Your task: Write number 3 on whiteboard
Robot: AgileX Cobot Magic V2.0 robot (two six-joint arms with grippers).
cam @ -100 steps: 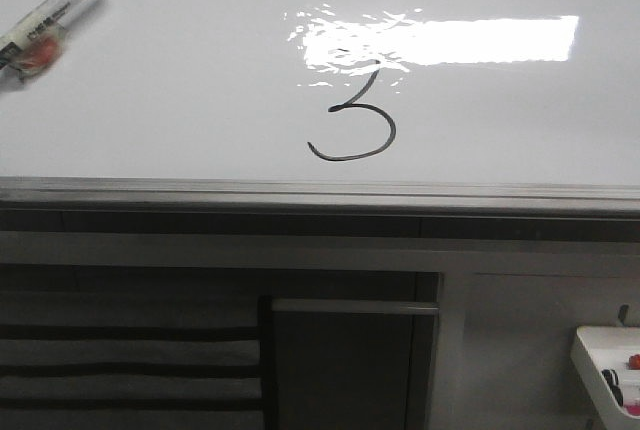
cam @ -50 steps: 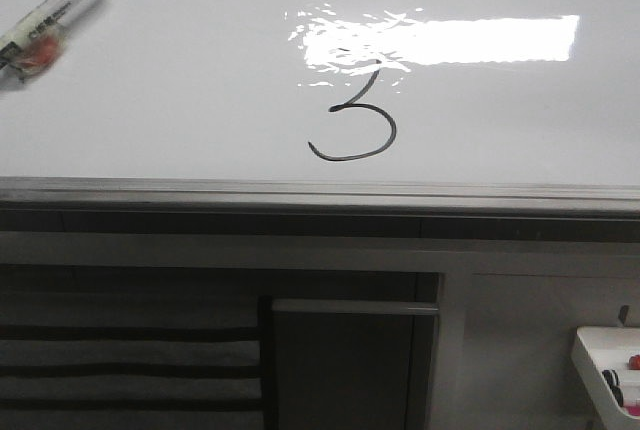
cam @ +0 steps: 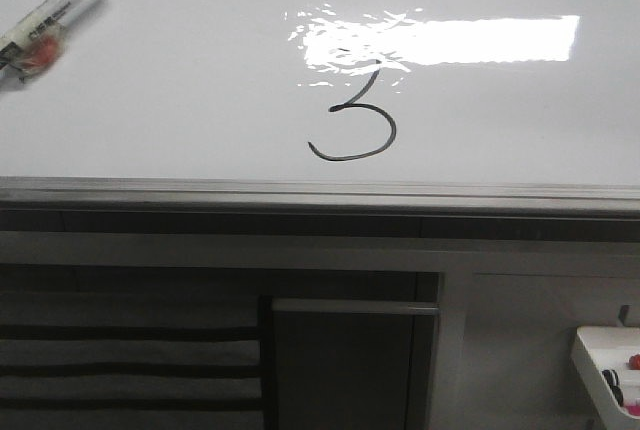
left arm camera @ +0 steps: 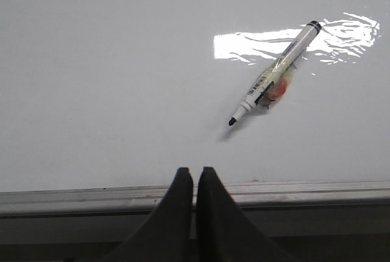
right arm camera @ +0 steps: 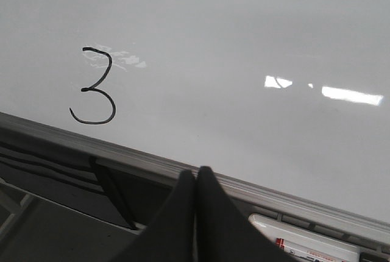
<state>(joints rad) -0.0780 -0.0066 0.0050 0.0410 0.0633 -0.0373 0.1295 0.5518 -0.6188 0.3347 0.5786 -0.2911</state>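
Observation:
A thin black number 3 (cam: 355, 128) is drawn on the whiteboard (cam: 180, 90), just under the bright light reflection; it also shows in the right wrist view (right arm camera: 94, 88). A white marker (cam: 48, 20) with a black cap and an orange patch lies on the board at the far left, uncapped tip visible in the left wrist view (left arm camera: 272, 82). My left gripper (left arm camera: 195, 173) is shut and empty over the board's grey edge rail (left arm camera: 304, 190), short of the marker. My right gripper (right arm camera: 196, 173) is shut and empty over the rail (right arm camera: 55, 134), to the right of the 3.
Below the rail are dark grey cabinet panels with a metal handle bar (cam: 355, 306). A white tray (cam: 605, 360) with small items hangs at the lower right. A white box with a red label (right arm camera: 304, 240) lies under the rail by my right gripper.

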